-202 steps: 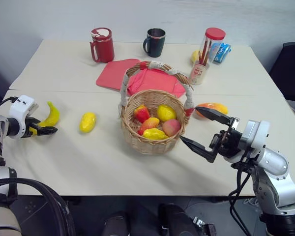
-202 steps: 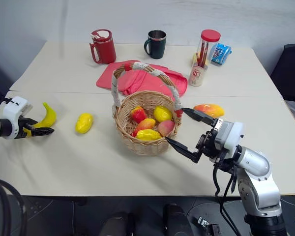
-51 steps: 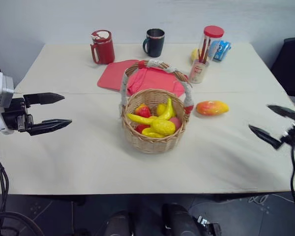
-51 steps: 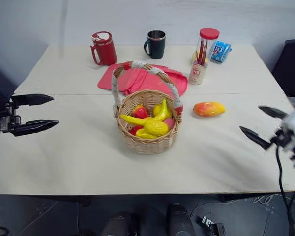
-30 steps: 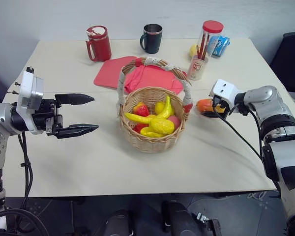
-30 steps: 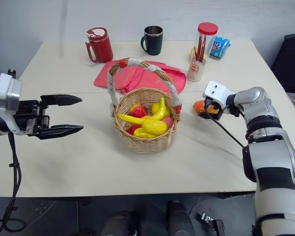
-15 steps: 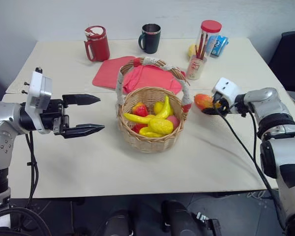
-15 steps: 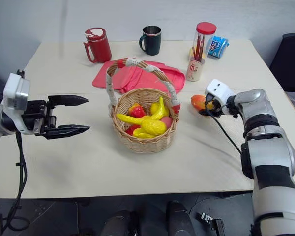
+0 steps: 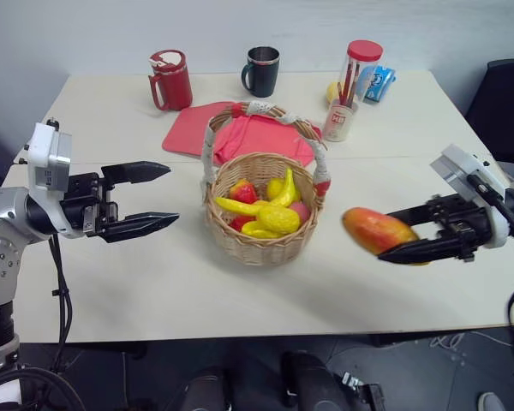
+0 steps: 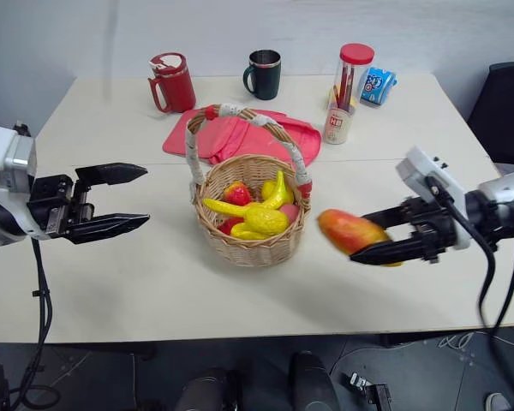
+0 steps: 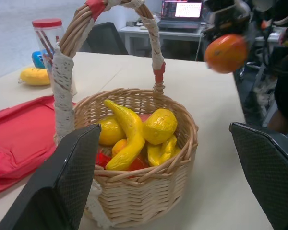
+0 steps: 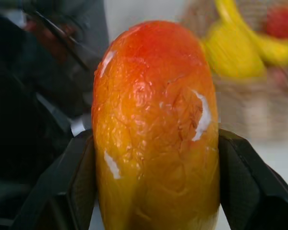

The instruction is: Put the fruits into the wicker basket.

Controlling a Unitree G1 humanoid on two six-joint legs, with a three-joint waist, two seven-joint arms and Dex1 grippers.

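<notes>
Step in hand: carry of a loose fruit. The right gripper (image 9: 385,242) has its two black fingers closed on the mango (image 9: 375,229), one on each long flank as the right wrist view shows, and holds it in the air over the near-right part of the table (image 9: 154,282), to the right of the wicker basket (image 9: 263,244) and clear of it. The left gripper (image 9: 154,199) hangs level to the left of the basket, jaws spread wide and empty, pointing towards it. The basket stands mid-table and already holds the banana (image 9: 255,205), a small yellow oval fruit (image 9: 277,219) and some red and yellow pieces under them. Next move, by my judgement: bring the mango left and over the rim, staying under or to the side of the tall arched handle (image 9: 265,111), then release it above the pile; with the heap this high it may roll off the banana. Materials: the basket is tan woven wicker, open weave, its handle wrapped in white cord with red bands. The mango is an orange-red to yellow oval with a wrinkled, slightly glossy skin and pale scuffs; probably a hollow plastic toy, though that cannot be confirmed here. The table is flat and matte cream.
</notes>
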